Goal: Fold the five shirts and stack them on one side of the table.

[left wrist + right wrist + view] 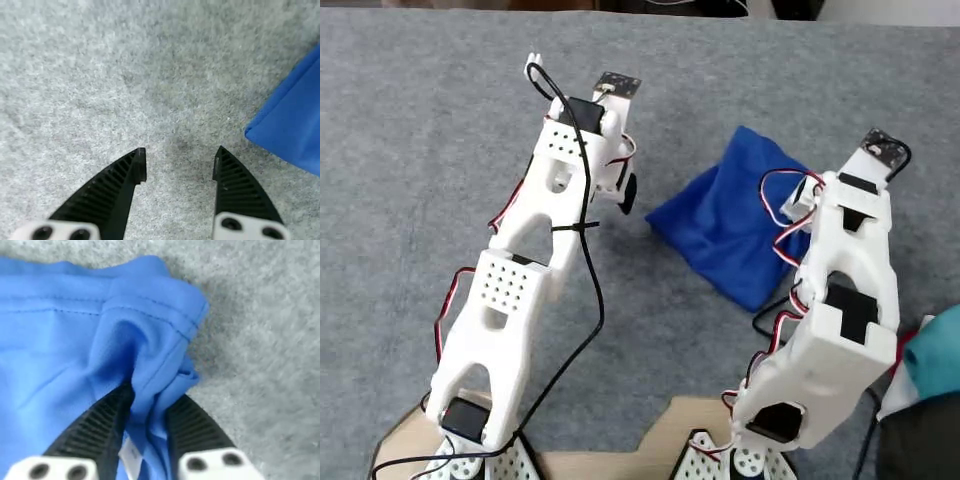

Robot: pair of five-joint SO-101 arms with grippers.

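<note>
Blue shirt of soft fabric [720, 225], bunched into a loosely folded heap, lies on the grey felt-covered counter [420, 120], right of centre and between the two arms. Nearest the viewer, a pale wooden board [600, 465] carries both arm bases. A teal cloth [935, 345] sits at the near right edge of the high view. The white right arm [840, 300] stretches away from its base to the shirt's right side. Its black ribbed right tool [150, 400] is clamped on a gathered fold at the shirt's stitched edge. The white left arm [520, 270] leans farther across the counter. Its left tool [181, 152] hangs with its fingers apart over bare grey surface, just beside the shirt's left corner and not touching it.
</note>
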